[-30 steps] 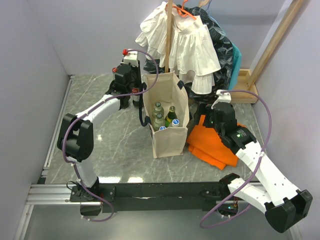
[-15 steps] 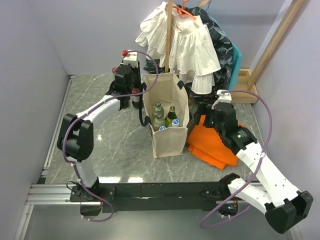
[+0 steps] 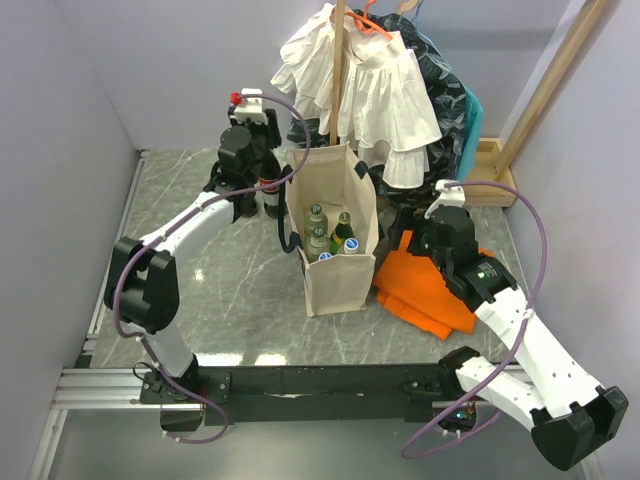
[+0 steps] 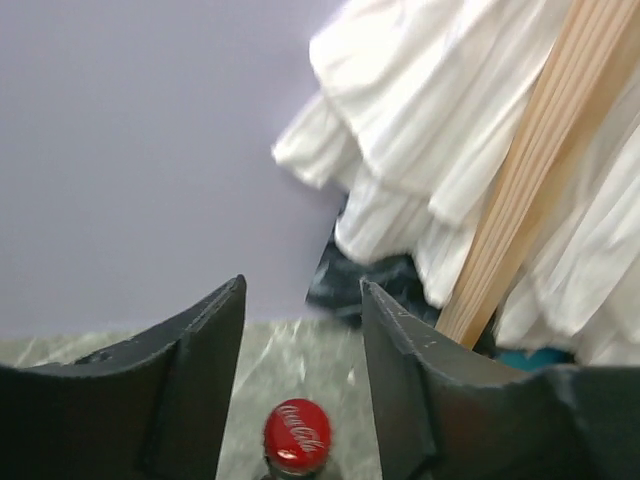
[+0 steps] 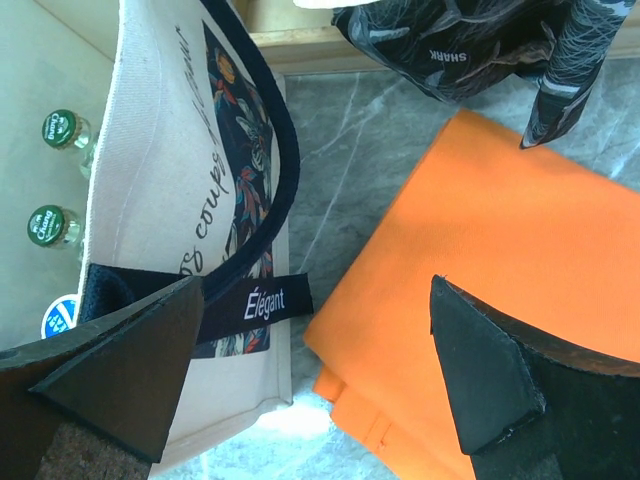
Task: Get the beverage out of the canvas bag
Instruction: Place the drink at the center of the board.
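Left gripper (image 4: pixel 303 340): fingers (image 4: pixel 195 380) spread, clamped on nothing. Straight below the gap, the red cap of a cola bottle (image 4: pixel 297 438), clear of both fingers. From the top camera: gripper above that bottle, which stands upright on the grey marble table (image 3: pixel 220 290), just beside the left wall of the canvas bag (image 3: pixel 335 275) and outside it.

Right gripper (image 5: pixel 315 290): fingers (image 5: pixel 120 370) wide apart, nothing between the pads. Hovering over the right-hand edge of the bag, above the navy strap (image 5: pixel 287 130) and a dark tag (image 5: pixel 250 305) lettered "Élégant". Whether a finger touches the canvas: cannot tell.

Bag upright near the table's middle, mouth open. Inside, standing close together: several bottles (image 3: pixel 316 212), some green-capped, some blue-capped, all below the rim.

Right of the bag, touching its base: folded orange cloth (image 3: pixel 430 285), flat on the table, partly under the right arm.

Behind the bag: wooden pole (image 3: pixel 338 70) hung with white garments (image 3: pixel 375 90); dark patterned fabric (image 5: pixel 470 40) further right, hem over the far edge of the orange cloth.
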Motion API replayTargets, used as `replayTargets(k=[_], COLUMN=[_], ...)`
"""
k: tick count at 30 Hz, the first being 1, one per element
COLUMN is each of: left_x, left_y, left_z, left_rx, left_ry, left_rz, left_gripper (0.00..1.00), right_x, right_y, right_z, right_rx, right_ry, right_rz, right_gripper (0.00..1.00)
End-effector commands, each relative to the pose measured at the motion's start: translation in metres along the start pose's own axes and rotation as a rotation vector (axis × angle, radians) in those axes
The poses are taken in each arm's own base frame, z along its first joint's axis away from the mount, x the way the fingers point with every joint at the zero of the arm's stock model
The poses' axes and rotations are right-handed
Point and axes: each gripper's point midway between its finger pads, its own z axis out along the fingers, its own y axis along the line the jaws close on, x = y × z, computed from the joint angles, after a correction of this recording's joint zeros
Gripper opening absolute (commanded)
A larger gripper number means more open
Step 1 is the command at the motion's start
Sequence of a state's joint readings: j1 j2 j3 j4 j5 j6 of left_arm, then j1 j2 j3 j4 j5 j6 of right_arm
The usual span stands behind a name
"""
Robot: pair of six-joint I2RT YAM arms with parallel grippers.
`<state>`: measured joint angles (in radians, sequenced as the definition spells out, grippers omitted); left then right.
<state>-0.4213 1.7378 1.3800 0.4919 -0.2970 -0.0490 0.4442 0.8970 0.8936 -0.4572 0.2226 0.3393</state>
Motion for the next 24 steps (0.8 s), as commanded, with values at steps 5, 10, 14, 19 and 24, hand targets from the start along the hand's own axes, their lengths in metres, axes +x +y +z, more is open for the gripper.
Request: replayTargets(k=[5, 10, 14, 19, 24], left_x=[-0.077, -0.084, -0.098, -0.115, -0.134], left_y=[-0.004, -0.005, -0.009, -0.028, -0.049], left_z=[-0.011, -0.016, -0.026, -0.046, -0.072], left_rx=[0.005, 0.006, 0.023, 0.114, 0.240], left_ry=[-0.184, -0.192, -0.203, -0.176, -0.128], left_rz=[-0.069, -0.068, -0.079, -0.088, -0.102], left_gripper=[0.57, 0.60, 0.65, 0.75, 0.83], right_x=[-0.012, -0.013, -0.014, -0.016, -0.022], right_y=[0.001, 0.000, 0.000, 0.001, 0.009], right_z=[-0.006, -0.008, -0.010, -0.014, -0.020], right_rx=[-0.014, -0.014, -0.015, -0.025, -0.066], right_ry=[-0.052, -0.056, -0.064, -0.068, -0.070], right_rz=[0.016, 0.019, 0.019, 0.023, 0.009], right_gripper=[1.00, 1.00, 1.00, 1.00, 1.00])
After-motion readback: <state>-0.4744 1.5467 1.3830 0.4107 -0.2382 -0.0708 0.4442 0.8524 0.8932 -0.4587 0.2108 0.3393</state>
